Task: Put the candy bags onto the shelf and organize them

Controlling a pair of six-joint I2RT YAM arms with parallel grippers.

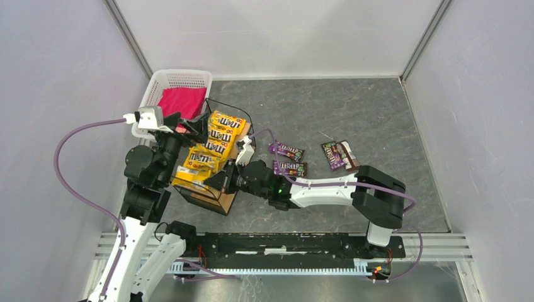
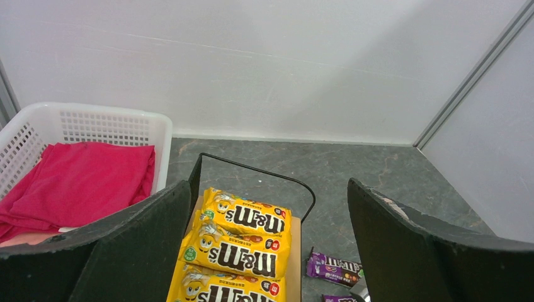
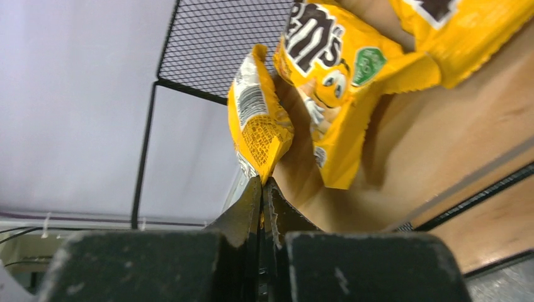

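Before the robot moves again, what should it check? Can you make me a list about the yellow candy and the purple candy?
1. Right jaws holding the yellow bag: ok, shut on its edge.
2. That bag lying flat on the shelf: not ok, it sticks up from the jaws at the plank's end.
3. Left jaws out of the way: ok, open and empty, above the shelf.
4. Other yellow bags in a row: ok, overlapping along the top plank.
5. Purple bags on the shelf: not ok, they lie on the table.
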